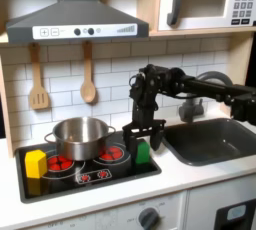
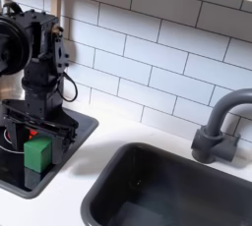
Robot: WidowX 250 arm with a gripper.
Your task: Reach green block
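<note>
A yellow block (image 1: 35, 163) stands on the toy stovetop's (image 1: 60, 182) front corner at the first exterior view's left. Just to its right on the stovetop sits a steel pot (image 1: 79, 137), partly over one of the red burners (image 1: 110, 155), with a wooden slotted spatula (image 1: 38, 78) and a wooden spoon (image 1: 88, 76) hanging on the tiled wall above it.

The green block (image 1: 142, 152) rests on the stovetop's right-hand edge in the first exterior view, a small, plain, matte, bright green cube, much smaller than the pot. In the second exterior view the green block (image 2: 38, 153) shows its darker front face and lighter top, close to the stovetop's (image 2: 61, 153) corner.

The gripper (image 1: 144, 136) is directly over the block, fingers spread wide to either side of it and reaching down past its top; whether they touch it cannot be told. In the second exterior view the gripper (image 2: 37, 132) frames the block the same way, jaws apart and holding nothing.

Between pot and block in the first exterior view lies an open strip of stovetop with a burner. To the block's right the stovetop ends at once, then a narrow band of white counter (image 1: 170, 179), then the dark sink (image 1: 212, 139) with its grey faucet (image 2: 220, 132) behind, the arm (image 1: 200, 82) stretching over them.
</note>
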